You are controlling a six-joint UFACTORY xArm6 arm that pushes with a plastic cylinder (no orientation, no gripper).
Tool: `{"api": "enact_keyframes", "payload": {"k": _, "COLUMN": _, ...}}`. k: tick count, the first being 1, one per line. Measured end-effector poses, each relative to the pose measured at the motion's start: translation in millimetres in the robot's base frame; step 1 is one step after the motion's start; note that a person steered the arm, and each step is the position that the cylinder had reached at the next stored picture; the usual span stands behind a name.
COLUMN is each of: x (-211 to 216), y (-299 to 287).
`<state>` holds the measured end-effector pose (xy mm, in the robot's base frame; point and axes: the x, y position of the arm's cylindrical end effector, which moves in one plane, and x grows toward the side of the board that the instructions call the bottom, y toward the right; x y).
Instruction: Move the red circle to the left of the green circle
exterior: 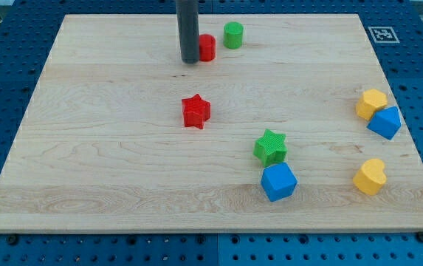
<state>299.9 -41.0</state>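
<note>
Red and round, the small red circle block (pixel 207 47) sits near the frame's top centre, just left of the green circle block (pixel 232 35) with a narrow gap between them, so I judge the step nearly finished; any further push should be short and gentle to avoid knocking the green 1. My tip (pixel 190 61) touches the red circle's left edge; the rod has no jaws.
</note>
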Motion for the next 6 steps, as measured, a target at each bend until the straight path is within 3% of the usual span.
{"api": "enact_keyframes", "payload": {"k": 2, "x": -6.5, "y": -9.4}}
{"api": "enact_keyframes", "payload": {"k": 5, "x": -19.3, "y": 29.7}}
{"api": "enact_keyframes", "payload": {"k": 6, "x": -4.1, "y": 29.7}}
